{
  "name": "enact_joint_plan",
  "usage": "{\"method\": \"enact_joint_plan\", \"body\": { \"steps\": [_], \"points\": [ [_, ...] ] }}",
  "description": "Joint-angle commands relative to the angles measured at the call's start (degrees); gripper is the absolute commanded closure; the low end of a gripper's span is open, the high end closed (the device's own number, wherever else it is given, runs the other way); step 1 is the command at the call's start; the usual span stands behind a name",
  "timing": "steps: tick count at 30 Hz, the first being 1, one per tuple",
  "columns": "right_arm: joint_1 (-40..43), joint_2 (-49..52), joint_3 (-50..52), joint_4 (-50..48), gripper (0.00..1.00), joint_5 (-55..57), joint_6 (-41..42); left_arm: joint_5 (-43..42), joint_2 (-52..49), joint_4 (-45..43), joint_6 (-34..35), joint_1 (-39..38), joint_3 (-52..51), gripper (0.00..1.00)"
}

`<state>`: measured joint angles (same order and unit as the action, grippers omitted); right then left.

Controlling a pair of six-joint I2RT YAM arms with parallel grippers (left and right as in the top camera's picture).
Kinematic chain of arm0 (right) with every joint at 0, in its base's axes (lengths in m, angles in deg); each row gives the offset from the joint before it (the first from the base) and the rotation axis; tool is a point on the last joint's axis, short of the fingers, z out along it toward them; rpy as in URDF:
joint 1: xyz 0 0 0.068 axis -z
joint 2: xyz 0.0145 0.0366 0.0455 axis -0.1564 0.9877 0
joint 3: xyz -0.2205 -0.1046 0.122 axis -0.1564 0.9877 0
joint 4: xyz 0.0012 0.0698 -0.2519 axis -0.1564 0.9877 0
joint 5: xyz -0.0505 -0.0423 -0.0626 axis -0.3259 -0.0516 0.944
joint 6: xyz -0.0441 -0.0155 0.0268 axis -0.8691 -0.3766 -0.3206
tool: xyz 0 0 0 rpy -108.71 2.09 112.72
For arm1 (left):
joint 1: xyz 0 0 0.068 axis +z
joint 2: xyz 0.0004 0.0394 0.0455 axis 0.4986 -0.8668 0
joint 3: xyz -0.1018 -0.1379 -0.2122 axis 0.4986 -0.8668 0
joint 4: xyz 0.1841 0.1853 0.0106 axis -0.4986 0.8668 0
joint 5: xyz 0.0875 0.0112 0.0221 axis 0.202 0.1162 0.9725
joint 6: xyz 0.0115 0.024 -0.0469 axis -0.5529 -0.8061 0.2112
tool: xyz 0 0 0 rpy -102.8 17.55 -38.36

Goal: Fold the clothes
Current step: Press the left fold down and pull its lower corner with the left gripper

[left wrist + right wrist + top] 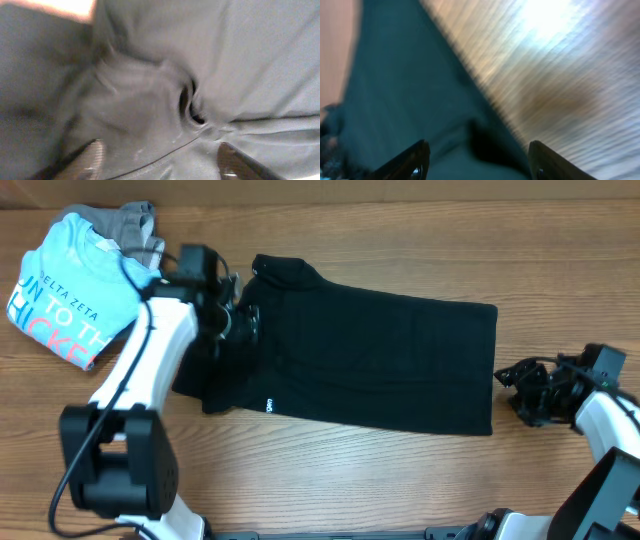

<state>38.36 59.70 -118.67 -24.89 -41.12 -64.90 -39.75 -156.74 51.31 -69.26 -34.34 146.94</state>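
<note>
We see the black T-shirt [370, 355] lying flat across the middle of the wooden table [400, 240]. Its collar end points left and its hem right, and a tiny white label [268, 404] shows near the lower left edge.

The left gripper [238, 320] sits over the shirt's left part, just below the collar. In the left wrist view, which is blurred, its fingers [92, 157] stand wide apart. Rumpled fabric [165, 100] is bunched beneath and between them, and we cannot make out any cloth pinched in them.

The right gripper [520, 390] hangs just beside the shirt's right edge, near the lower corner. In the right wrist view, also blurred, its fingers [415, 160] are likewise spread wide. The dark edge of the shirt [410, 100] runs between them and bare wood lies to one side. Nothing is held there.

At the far left of the table lies a folded light blue T-shirt [65, 295] with white and pink lettering. It rests partly on top of a grey garment [135, 225], and both lie apart from the black shirt.
</note>
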Motion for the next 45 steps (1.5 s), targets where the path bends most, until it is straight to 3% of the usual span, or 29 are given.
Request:
{"method": "enact_joint_plan", "body": {
  "steps": [1,10,12,16,22,25,28,30,37,39,45],
  "points": [
    [-1.2,-2.4,-9.1,4.2,0.3,-7.9,-5.2,-0.3,4.0,2.5,-7.6,-1.0,9.1,0.0],
    [-6.3,-2.3,-26.7,10.2,0.17,-6.6,-6.3,2.3,1.9,-1.4,-8.9,-2.0,15.0,0.0],
    [-5.9,-2.3,-27.3,18.9,0.18,-0.4,-3.2,2.9,0.6,10.0,-5.6,-1.7,14.9,0.01],
    [-5.2,-2.1,-26.8,31.4,0.16,8.5,-2.6,8.7,0.5,22.5,-3.0,-0.6,14.9,0.04],
    [-5.3,-2.1,-19.1,34.9,0.15,9.4,-2.6,11.0,0.5,29.2,0.4,3.3,10.8,0.0],
    [-5.3,-2.1,-12.5,32.0,0.21,7.6,-2.4,7.7,0.5,28.3,1.8,6.0,6.2,0.0],
    [-5.3,-2.1,-6.3,28.2,0.37,5.3,-2.0,2.7,0.5,25.5,1.8,8.1,0.3,0.0],
    [-5.3,-2.1,-3.3,26.0,0.33,5.5,-1.0,1.0,0.5,22.6,1.8,8.6,-3.7,0.0],
    [-5.3,-2.1,4.5,16.0,0.34,5.5,6.2,1.2,0.5,10.5,5.6,8.6,-15.5,0.0],
    [-5.3,-2.1,5.9,13.4,0.4,5.3,7.5,1.2,0.5,8.0,6.8,8.6,-17.1,0.0],
    [-5.3,-2.1,9.2,9.2,0.71,5.6,10.7,3.0,0.5,2.4,8.9,8.6,-20.3,0.04]
  ]
}}
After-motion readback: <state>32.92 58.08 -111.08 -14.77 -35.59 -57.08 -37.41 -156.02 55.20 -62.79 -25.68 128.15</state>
